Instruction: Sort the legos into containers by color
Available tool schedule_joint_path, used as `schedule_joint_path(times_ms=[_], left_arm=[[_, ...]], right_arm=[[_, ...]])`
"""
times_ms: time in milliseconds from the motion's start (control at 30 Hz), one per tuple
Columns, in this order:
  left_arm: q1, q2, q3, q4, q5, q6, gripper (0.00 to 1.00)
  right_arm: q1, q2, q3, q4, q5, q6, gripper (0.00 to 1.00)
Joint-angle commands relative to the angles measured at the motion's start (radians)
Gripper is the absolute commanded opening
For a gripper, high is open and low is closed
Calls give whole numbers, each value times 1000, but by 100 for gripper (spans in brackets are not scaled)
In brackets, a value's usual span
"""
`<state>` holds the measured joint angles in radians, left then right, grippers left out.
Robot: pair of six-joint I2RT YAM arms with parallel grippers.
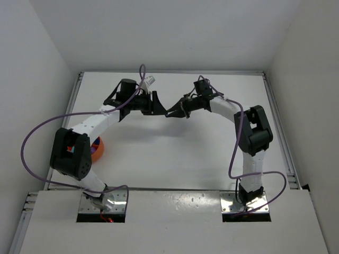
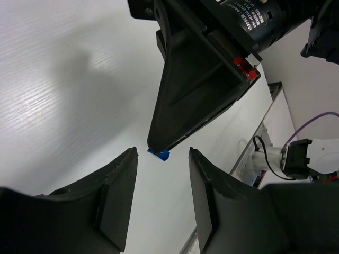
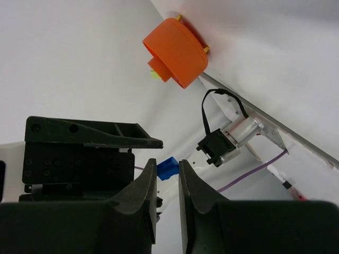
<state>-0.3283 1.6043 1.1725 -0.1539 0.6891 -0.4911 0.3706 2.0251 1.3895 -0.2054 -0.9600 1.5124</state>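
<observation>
Toward the far edge of the table [image 1: 175, 159], about midway between its side edges, your two grippers meet nose to nose. The right gripper [image 3: 167, 174] has its jaws pressed nearly together, pinching a blue brick [image 2: 159, 154] right at the fingertips. The left gripper [image 2: 162, 159] faces it with its jaws spread, one finger on either side of the brick and touching nothing. The brick hangs well above the table.

That brick looks feather-light, hard and slick, and it is far smaller than either finger, so expect it to twist or pop out if squeezed off-centre. Take it across two flat opposite faces, on the sides the right fingertips leave free, and close gently.

The orange bowl [image 1: 99, 151] sits near the left edge, closer to the near side, and is half hidden under the left arm's elbow joint [image 1: 71, 153]. That joint crowds the drop. Bare table runs from the grippers back toward the near edge, so you have room there. Walls stand close along both side edges, and a purple cable [image 1: 32, 140] loops out past the left one.
</observation>
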Motion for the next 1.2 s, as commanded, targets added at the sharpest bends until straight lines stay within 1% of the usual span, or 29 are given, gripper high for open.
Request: schedule_joint_path(times_ms=[0, 233, 300, 333, 367, 433, 467, 533, 567, 600, 633, 667, 700, 767, 800, 833, 867, 900, 933, 967, 1000, 1033, 1067, 1100, 1133, 1167], left_arm=[[-14, 15, 32, 43, 23, -15, 49], [-32, 25, 32, 43, 23, -15, 48], [-32, 34, 32, 43, 23, -15, 44], [-32, 34, 32, 43, 23, -15, 41], [-32, 34, 32, 43, 23, -15, 35], [-32, 34, 41, 43, 13, -15, 29], [-32, 34, 41, 43, 4, -6, 22], [-32, 34, 50, 34, 4, 5, 14], [-32, 34, 50, 34, 4, 14, 8], [-32, 20, 59, 34, -5, 14, 6], [-32, 20, 59, 15, -5, 40, 5], [-32, -9, 59, 4, -16, 54, 5], [-22, -24, 59, -21, -29, 84, 3], [0, -62, 43, -47, -30, 117, 2], [12, -107, 30, -62, -42, 131, 2], [43, -131, 20, -81, -42, 169, 2], [60, -159, -5, -131, -52, 195, 2], [80, -185, -16, -163, -65, 225, 2], [99, -240, -16, -203, -77, 300, 2], [145, -262, -25, -307, -101, 345, 2], [170, -279, -11, -372, -102, 397, 1], [216, -290, 7, -450, -111, 531, 1], [236, -290, 53, -608, -126, 590, 1], [256, -290, 68, -680, -175, 642, 0], [277, -299, 81, -747, -192, 699, 0], [326, -299, 81, -853, -206, 795, 0]], right_arm=[[14, 6, 20, -11, 6, 51, 0], [24, 15, 29, 83, -26, 92, 0], [24, 15, 20, 92, -37, 103, 0], [24, 15, 20, 103, -37, 103, 0], [24, 15, 20, 103, -46, 103, 0], [24, 15, 11, 103, -46, 112, 0], [24, 15, 11, 112, -46, 112, 0], [24, 15, -1, 112, -46, 112, 0], [24, 6, -12, 112, -46, 112, 0], [24, 6, -27, 112, -46, 112, 0], [15, -5, -36, 112, -46, 101, 7], [2, -5, -47, 112, -46, 86, 26], [2, -15, -70, 126, -46, 54, 35], [-24, -26, -87, 135, -46, 11, 47], [-53, -37, -96, 149, -34, -13, 54], [-71, -37, -107, 129, -23, -46, 56], [-90, -48, -107, 112, -14, -119, 56], [-128, -48, -107, 112, 1, -157, 57], [-146, -48, -92, 47, 18, -209, 57], [-183, -48, -42, -22, 88, -357, 59], [-199, -48, -8, -81, 127, -444, 61], [-208, -48, 32, -207, 176, -546, 61], [-208, -48, 134, -279, 314, -768, 61], [-208, -48, 178, -332, 389, -872, 61], [-199, -57, 212, -371, 459, -962, 61], [-199, -57, 259, -417, 575, -1083, 61]])
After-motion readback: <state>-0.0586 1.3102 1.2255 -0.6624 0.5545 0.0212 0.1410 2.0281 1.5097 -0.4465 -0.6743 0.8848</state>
